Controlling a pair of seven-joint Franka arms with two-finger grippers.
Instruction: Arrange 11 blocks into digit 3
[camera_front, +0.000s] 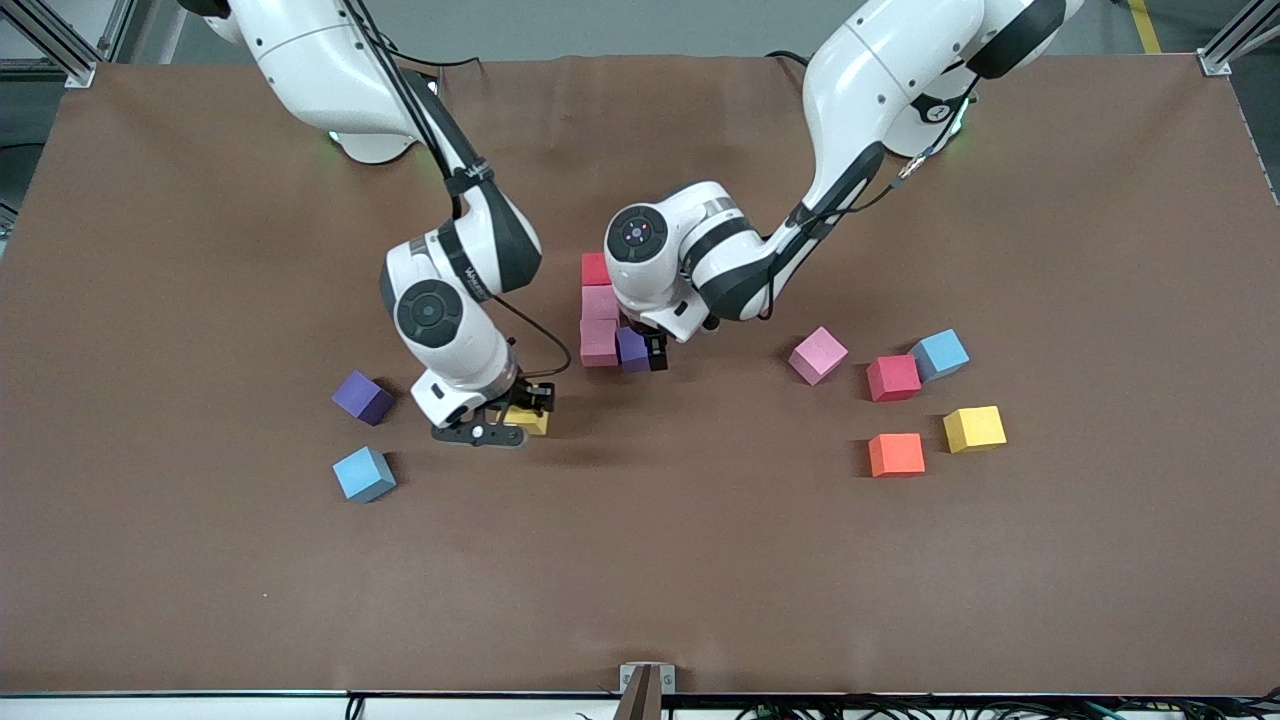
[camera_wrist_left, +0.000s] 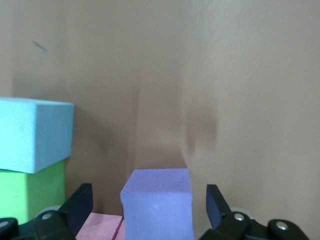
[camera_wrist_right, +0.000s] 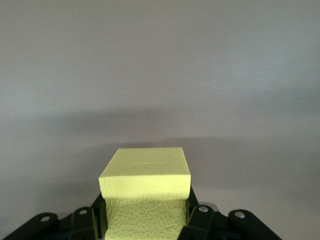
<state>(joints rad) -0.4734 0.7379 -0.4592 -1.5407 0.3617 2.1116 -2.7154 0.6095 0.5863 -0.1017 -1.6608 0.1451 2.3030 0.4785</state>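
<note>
— Left gripper (camera_wrist_left: 149, 212) at mid-frame: what do you read?

— I see its fingers (camera_front: 657, 352) spread wide, clear of the purple block (camera_front: 632, 349) beside the pink column (camera_front: 599, 322).

— And the right gripper (camera_front: 516, 417)?

— I have it clamped on a yellow block (camera_wrist_right: 145, 187), lower left of centre, well above the table (camera_front: 640, 560).
</note>
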